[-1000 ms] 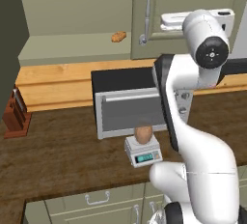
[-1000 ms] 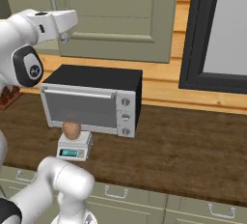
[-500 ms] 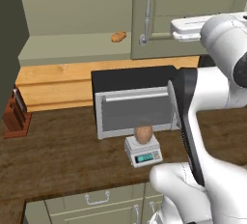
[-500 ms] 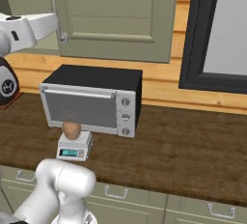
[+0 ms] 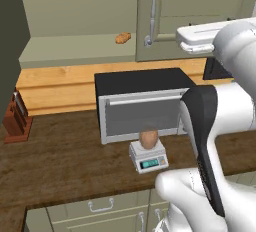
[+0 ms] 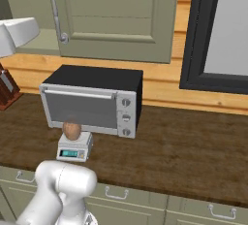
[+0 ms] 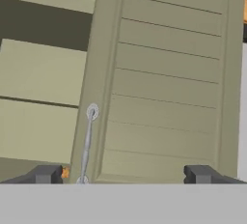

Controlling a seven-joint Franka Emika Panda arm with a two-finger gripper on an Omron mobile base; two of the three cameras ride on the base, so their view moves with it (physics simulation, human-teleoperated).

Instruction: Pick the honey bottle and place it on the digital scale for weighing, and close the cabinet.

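Honey bottle [image 5: 148,138] was found seated on the digital scale [image 5: 148,156], on the tabletop [image 5: 65,161] just in front of the toaster oven [image 5: 141,103]; that part of your task reads as done. Cabinet [image 5: 192,16] closure remained outstanding, judging by the open shelf [image 5: 75,51] with a small bread lump [image 5: 122,38] exposed beside the door. In the hand view your gripper [image 7: 123,174] faced the door panel [image 7: 166,78] squarely, jaws set wide apart and gripping nothing. The door's vertical handle [image 7: 87,143] lay at about 10 o'clock from the midpoint of the jaws, near the left finger, its long axis running roughly 12 to 6. Contact with the door could not be confirmed. Your coming push turns on that offset.
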